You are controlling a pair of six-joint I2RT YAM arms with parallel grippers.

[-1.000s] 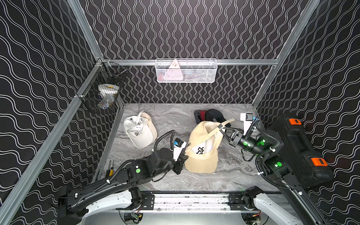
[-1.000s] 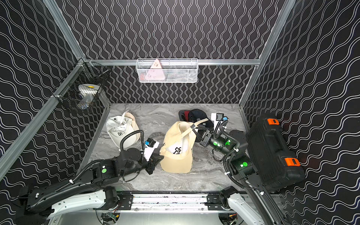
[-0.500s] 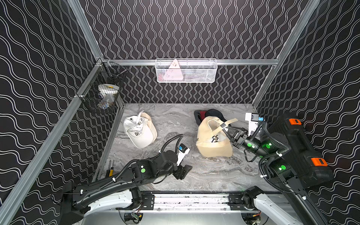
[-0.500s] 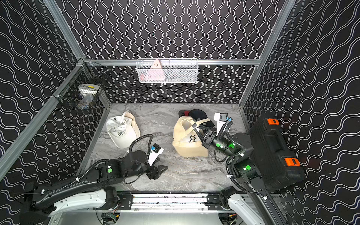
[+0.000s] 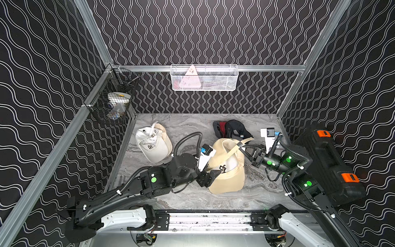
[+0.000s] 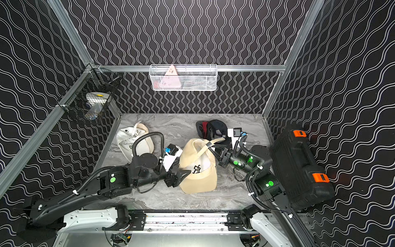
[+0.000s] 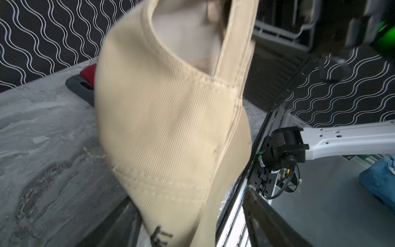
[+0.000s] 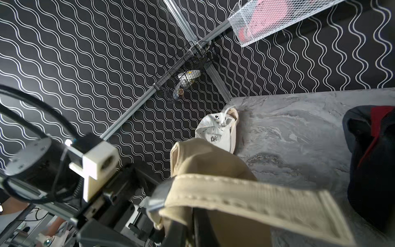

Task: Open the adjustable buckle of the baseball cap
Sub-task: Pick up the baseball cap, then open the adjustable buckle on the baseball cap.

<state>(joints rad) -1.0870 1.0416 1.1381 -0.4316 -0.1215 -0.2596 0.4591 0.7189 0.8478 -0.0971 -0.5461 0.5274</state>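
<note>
Right hand (image 5: 242, 148) clamped on strap (image 5: 230, 153), left hand (image 5: 208, 178) splayed at beige cap (image 5: 229, 181).

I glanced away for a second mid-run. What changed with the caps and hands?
The left hand opened, drew back, then returned with the edge of the tan cap between its jaws. The right hand, still shut on the strap, pulled the cap away and brought it back. The white cap and dark cap stayed put.

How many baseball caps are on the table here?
3: a white cap at the left, a beige cap in the middle, a dark cap behind it. None looks hidden.
</note>
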